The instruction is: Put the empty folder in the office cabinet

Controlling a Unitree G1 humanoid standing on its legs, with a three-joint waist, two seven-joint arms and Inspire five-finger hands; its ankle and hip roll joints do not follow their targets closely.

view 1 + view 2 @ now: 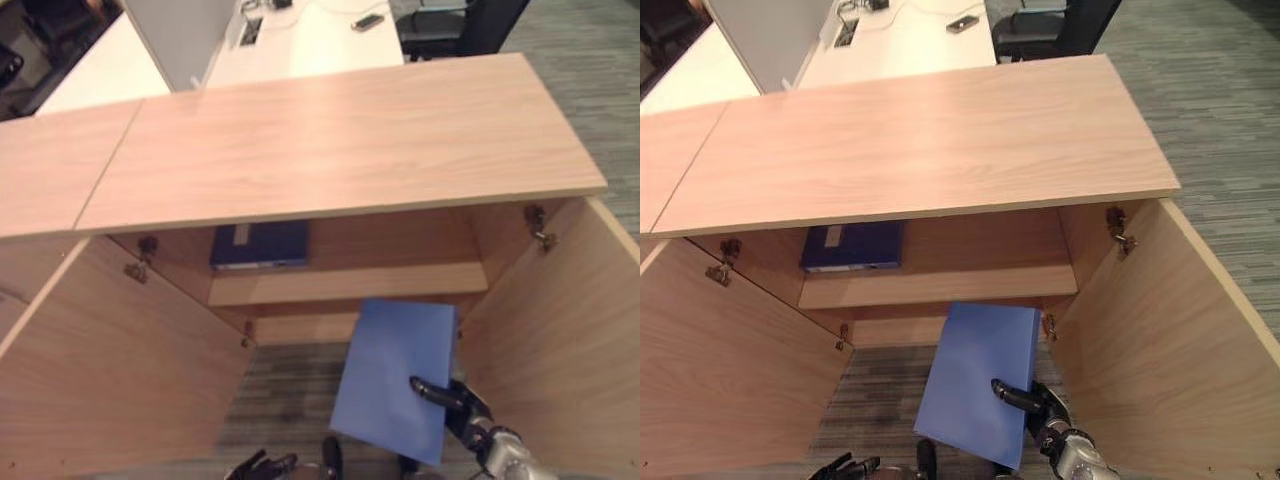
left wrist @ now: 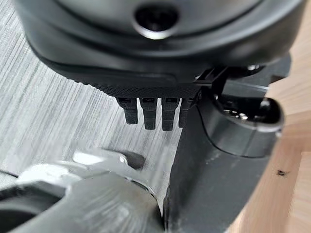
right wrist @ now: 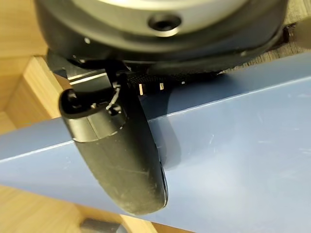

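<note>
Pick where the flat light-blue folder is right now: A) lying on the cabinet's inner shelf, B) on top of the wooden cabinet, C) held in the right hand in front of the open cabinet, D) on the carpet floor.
C: the flat light-blue folder is pinched by the right hand, thumb across its face, in front of the open wooden cabinet, short of the inner shelf.

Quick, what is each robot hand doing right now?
Left hand: open, fingers relaxed, holding nothing, well above the floor.
Right hand: shut on the blue folder, thumb pressed across its face, in front of the open cabinet.
</note>
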